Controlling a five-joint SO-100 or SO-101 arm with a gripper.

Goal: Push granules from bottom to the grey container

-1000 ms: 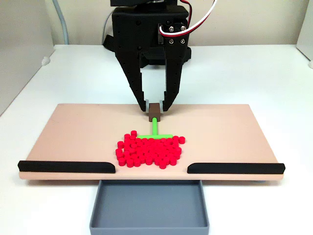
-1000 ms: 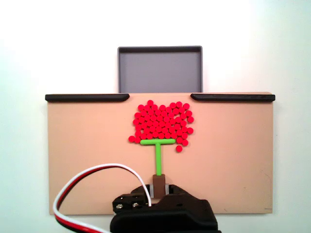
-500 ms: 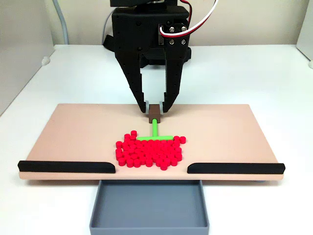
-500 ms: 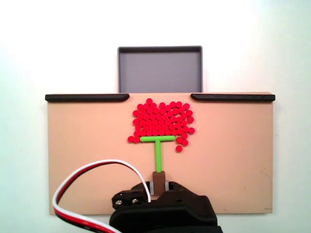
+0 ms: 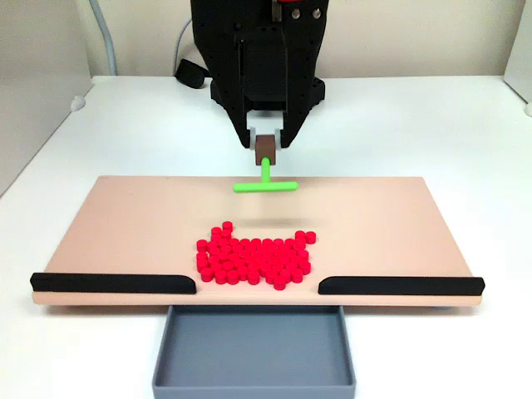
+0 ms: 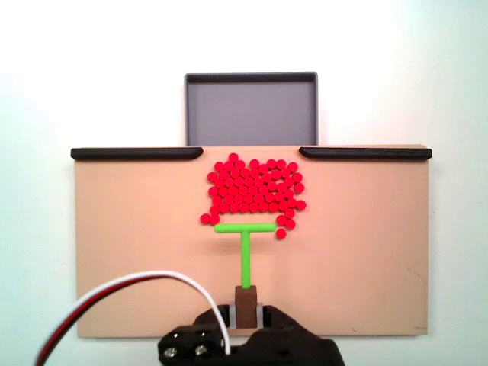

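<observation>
Dozens of red granules [image 6: 253, 189] lie clustered on the tan board [image 6: 366, 244], just short of the gap between two black strips [image 6: 137, 153] before the grey container [image 6: 251, 110]. The gripper [image 5: 266, 143] clamps the green pusher [image 5: 265, 184], lifted clear.

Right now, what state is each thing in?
Gripper: shut on the pusher's brown handle.
Green pusher: lifted off the board, clear of the pellets.
Red pellets: piled on the tan board, short of the gap between the black strips.
Grey tray: empty.
</observation>
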